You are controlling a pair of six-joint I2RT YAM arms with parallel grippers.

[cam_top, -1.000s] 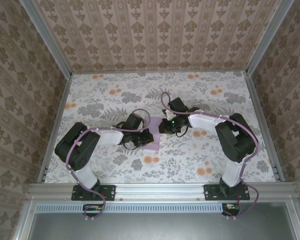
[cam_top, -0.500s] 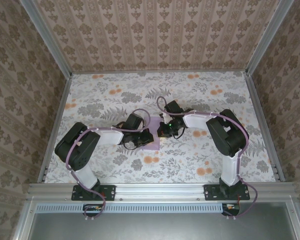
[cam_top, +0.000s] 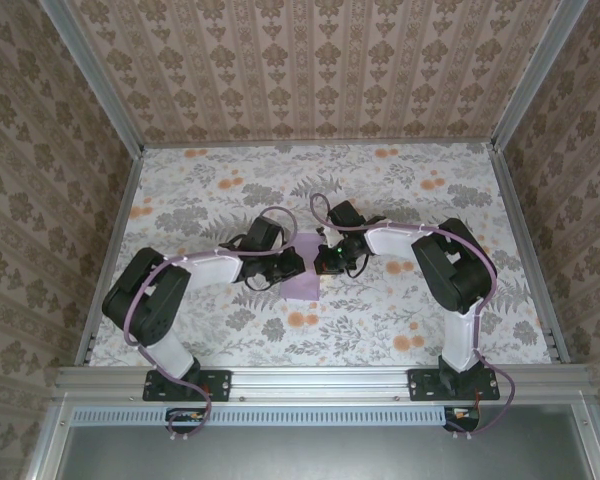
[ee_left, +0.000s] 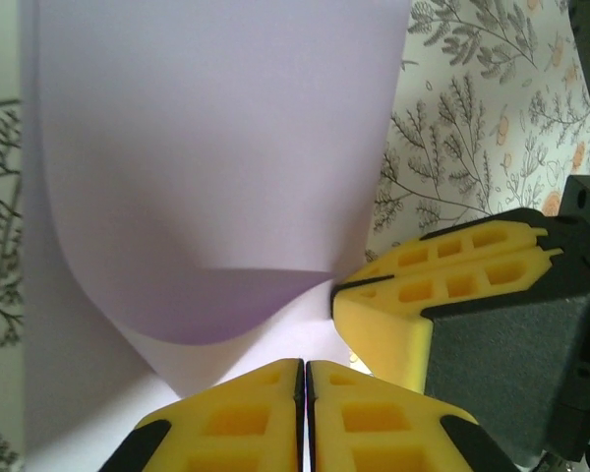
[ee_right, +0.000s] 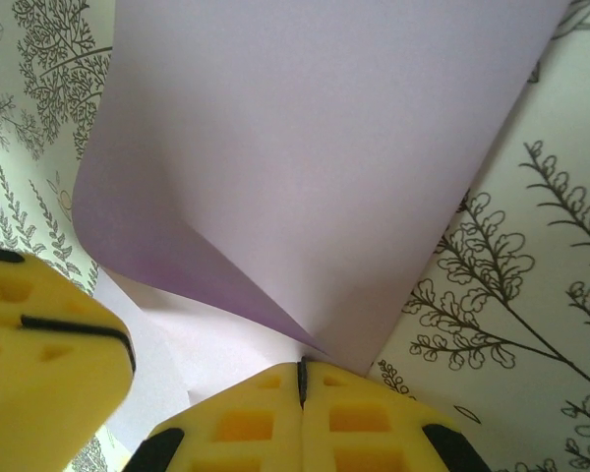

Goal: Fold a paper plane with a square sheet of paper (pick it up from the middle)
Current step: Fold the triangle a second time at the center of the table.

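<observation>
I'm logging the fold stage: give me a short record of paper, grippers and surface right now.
paper: lilac sheet, one side curled up over the rest
left gripper: shut, tips at the paper; grip unclear
right gripper: shut on the paper's lifted edge
surface: floral tablecloth
stage: flap not pressed flat

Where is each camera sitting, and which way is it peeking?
Top camera: high above and behind the arms, looking down at the flowery tablecloth; both arms show, left pincer and right pincer meeting at the square sheet of paper.
Left wrist camera: on the left arm, looking along its shut pincer at the curled sheet.
Right wrist camera: on the right arm, looking past its shut pincer at the same sheet.
Shared: both wrist views show the lilac sheet, and each catches the other arm's yellow pincer.
</observation>
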